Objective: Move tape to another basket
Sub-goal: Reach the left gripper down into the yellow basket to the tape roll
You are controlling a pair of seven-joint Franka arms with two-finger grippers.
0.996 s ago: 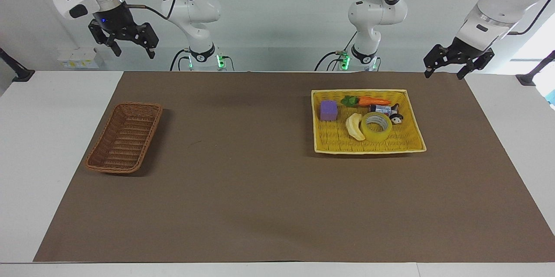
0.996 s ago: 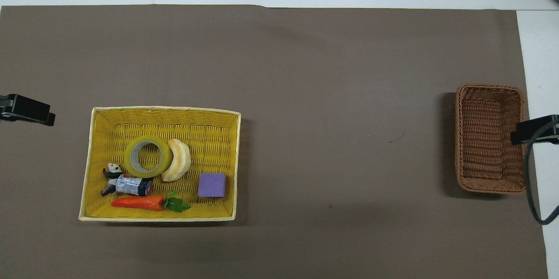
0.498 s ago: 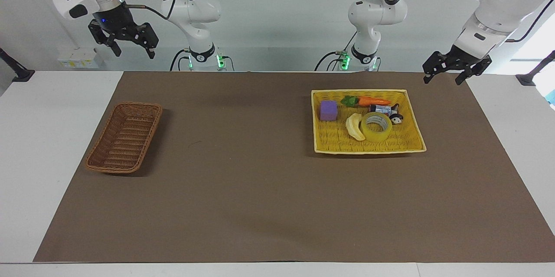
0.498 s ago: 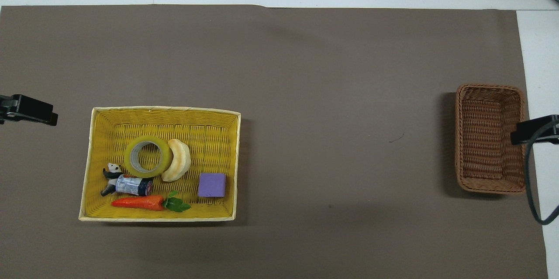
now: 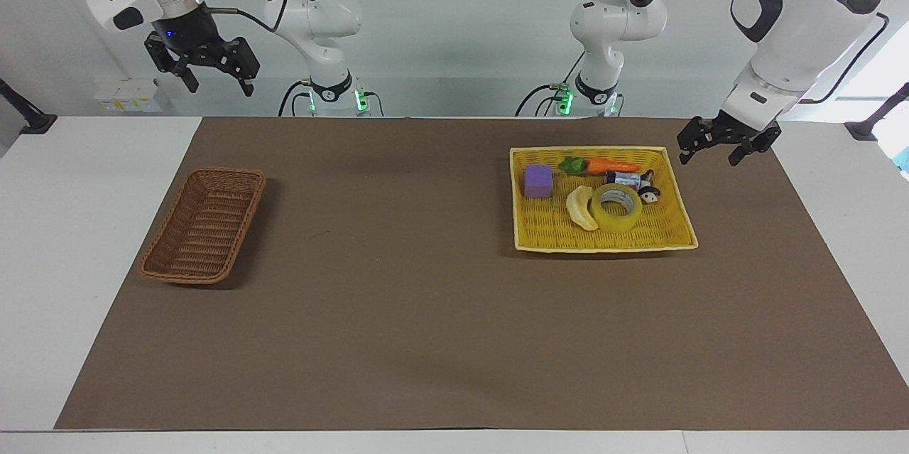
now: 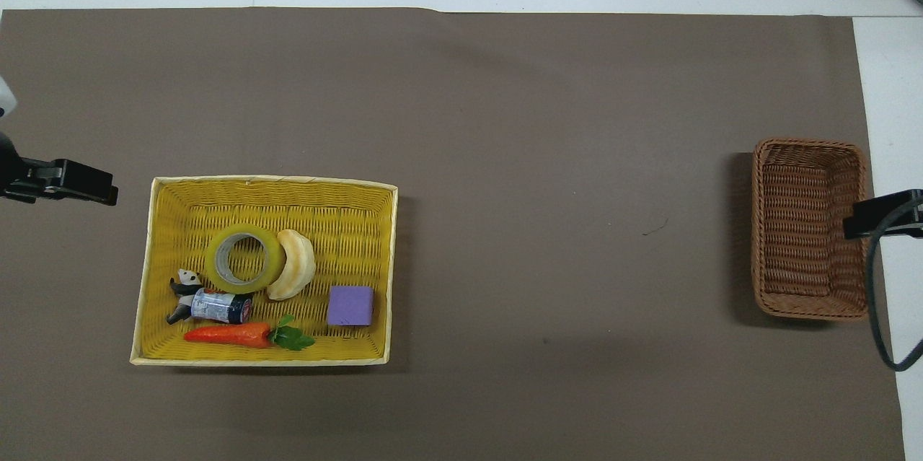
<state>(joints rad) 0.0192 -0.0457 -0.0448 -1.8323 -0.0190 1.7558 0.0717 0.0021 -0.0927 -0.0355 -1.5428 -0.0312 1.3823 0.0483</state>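
The tape [image 5: 616, 219] is a yellow roll lying flat in the bright yellow basket [image 5: 667, 234], touching a pale banana [image 5: 581, 207]. It also shows in the overhead view [image 6: 212, 260]. The dark-brown wicker basket [image 5: 206, 227] stands empty toward the right arm's end of the table [image 6: 800, 230]. My left gripper [image 5: 709, 155] is open and empty, raised over the mat beside the yellow basket's corner; its tip shows in the overhead view [image 6: 72, 183]. My right gripper [image 5: 220, 88] is open, empty and high up; its tip overlaps the brown basket's edge in the overhead view [image 6: 883, 214].
The yellow basket [image 6: 346, 216] also holds the banana [image 6: 294, 264], a purple block [image 5: 538, 180], a toy carrot [image 5: 611, 165] and a small can with a panda figure [image 5: 632, 179]. A brown mat [image 5: 426, 298] covers the table between the two baskets.
My left gripper has come down and moved toward the yellow basket's corner. The right arm has barely moved. The tape and both baskets have not moved.
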